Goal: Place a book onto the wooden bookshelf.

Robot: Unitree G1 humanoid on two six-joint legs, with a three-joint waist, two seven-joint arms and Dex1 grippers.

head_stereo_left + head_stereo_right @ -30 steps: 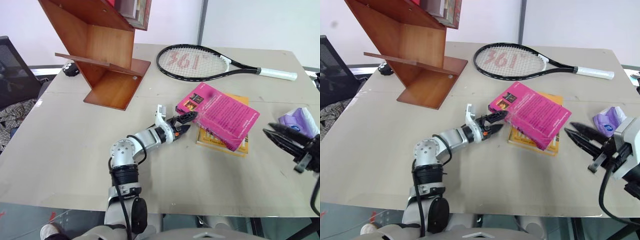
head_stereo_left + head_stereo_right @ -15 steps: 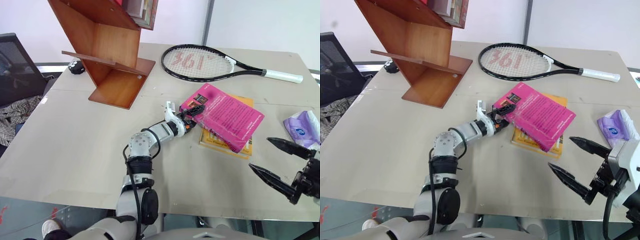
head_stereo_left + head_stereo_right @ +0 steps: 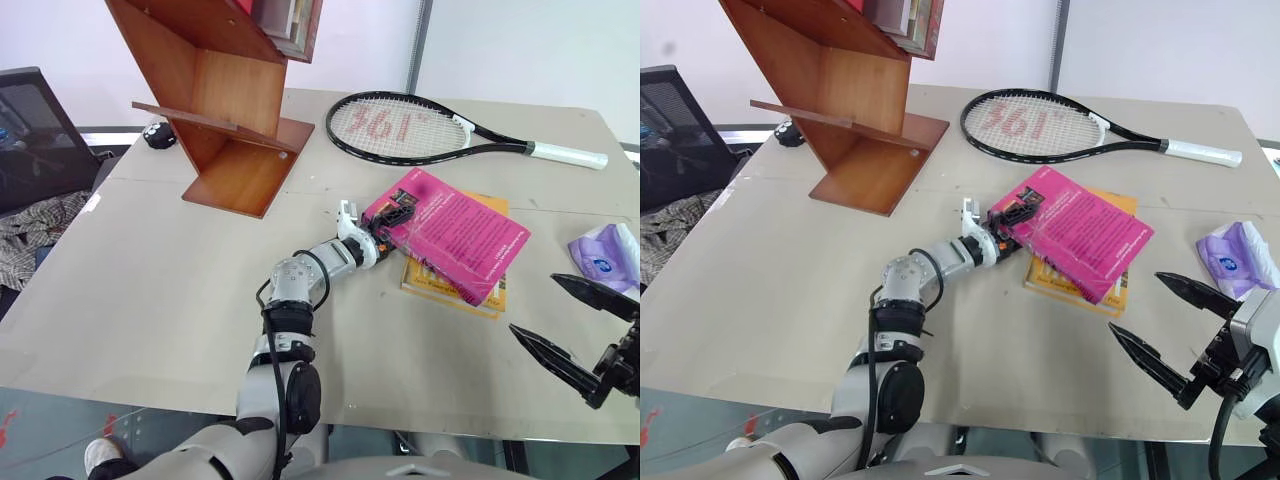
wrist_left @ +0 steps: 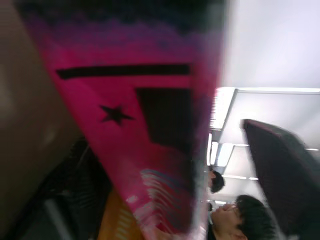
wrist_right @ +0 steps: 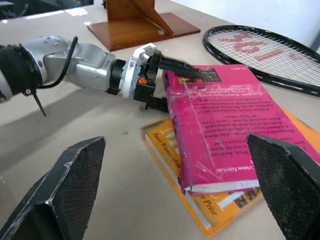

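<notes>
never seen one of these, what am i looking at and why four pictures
It is a humanoid robot with two arms, each ending in a two-fingered gripper. Two pictures come from cameras on its head, looking down at a table; the other two come from cameras on its wrists.

On the table lie a pink book resting on a yellow-orange book, a tennis racket, a purple packet and a wooden bookshelf.

The left gripper has one finger over and one under the pink book's corner. The right gripper hangs open, holding nothing.

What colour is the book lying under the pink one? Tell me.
Yellow-orange, with white page edges; the right wrist view shows it best.
</notes>
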